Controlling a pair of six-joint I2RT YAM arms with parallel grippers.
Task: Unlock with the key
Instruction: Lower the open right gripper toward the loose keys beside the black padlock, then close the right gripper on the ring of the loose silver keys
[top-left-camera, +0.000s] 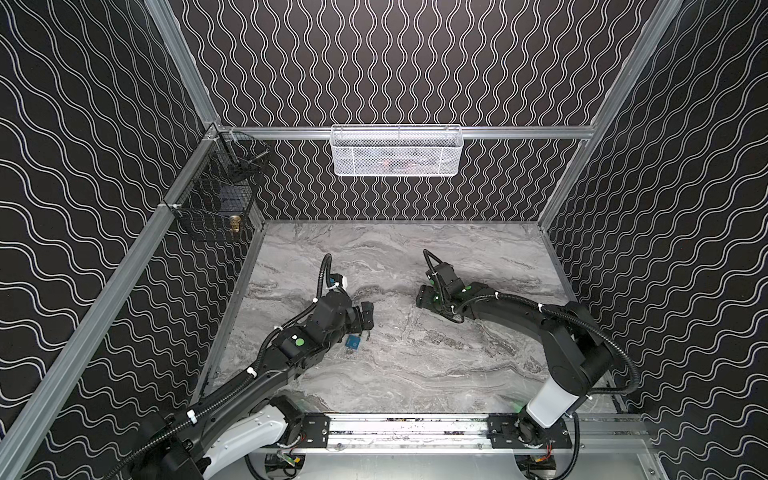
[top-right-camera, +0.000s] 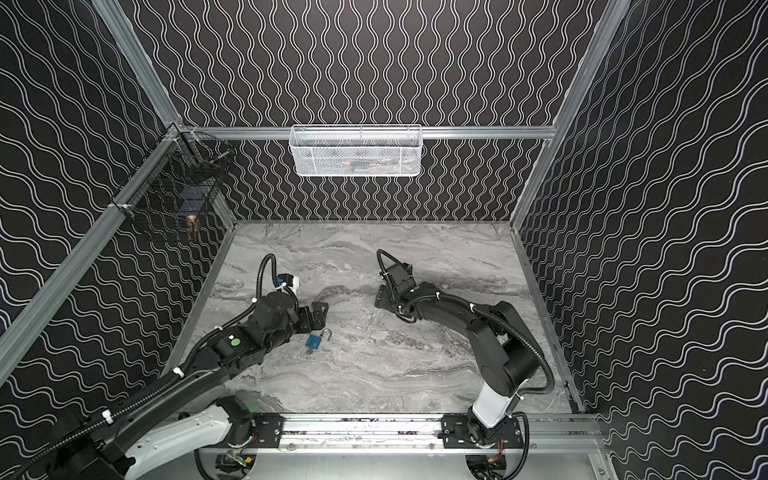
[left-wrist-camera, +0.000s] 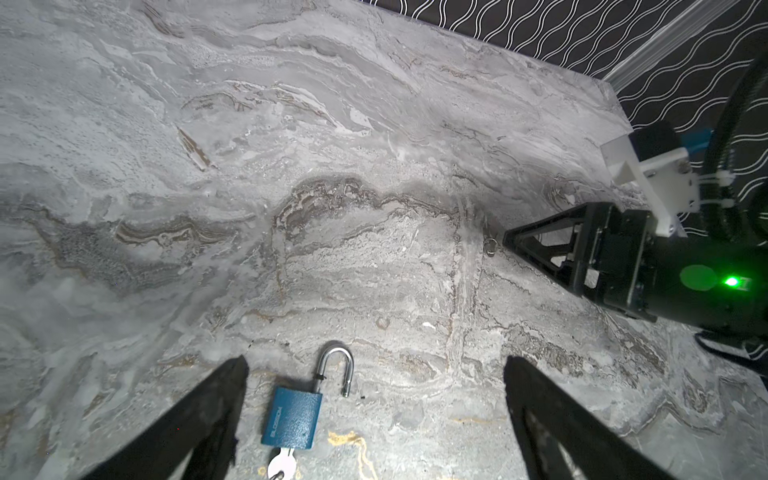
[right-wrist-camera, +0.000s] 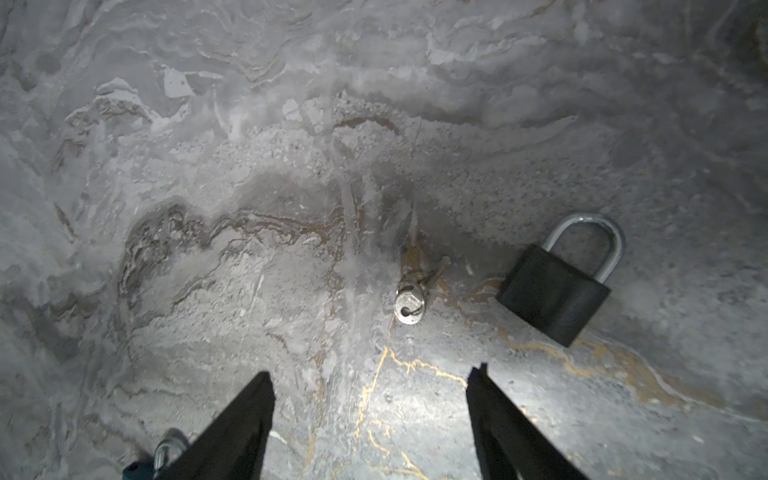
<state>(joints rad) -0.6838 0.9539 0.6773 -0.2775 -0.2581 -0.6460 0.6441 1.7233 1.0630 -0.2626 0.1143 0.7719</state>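
Note:
A blue padlock (left-wrist-camera: 293, 415) lies flat on the marble table (left-wrist-camera: 332, 145), its steel shackle (left-wrist-camera: 336, 365) sprung open and a silver key (left-wrist-camera: 282, 463) in its keyhole. My left gripper (left-wrist-camera: 374, 365) is open well above it, the lock close to one finger, untouched. Both top views show this lock (top-left-camera: 353, 342) (top-right-camera: 314, 340) beside the left gripper (top-left-camera: 365, 318). My right gripper (right-wrist-camera: 372, 374) is open and empty, low over the table. Ahead of it lie a loose silver key on a ring (right-wrist-camera: 409, 307) and a black padlock (right-wrist-camera: 555, 291) with its shackle closed.
A white mesh basket (top-left-camera: 395, 151) hangs on the back rail. A black wire basket (top-left-camera: 216, 195) holding a brass item hangs on the left rail. Patterned walls enclose the table on three sides. The arms' mounting rail (top-left-camera: 407, 428) runs along the front.

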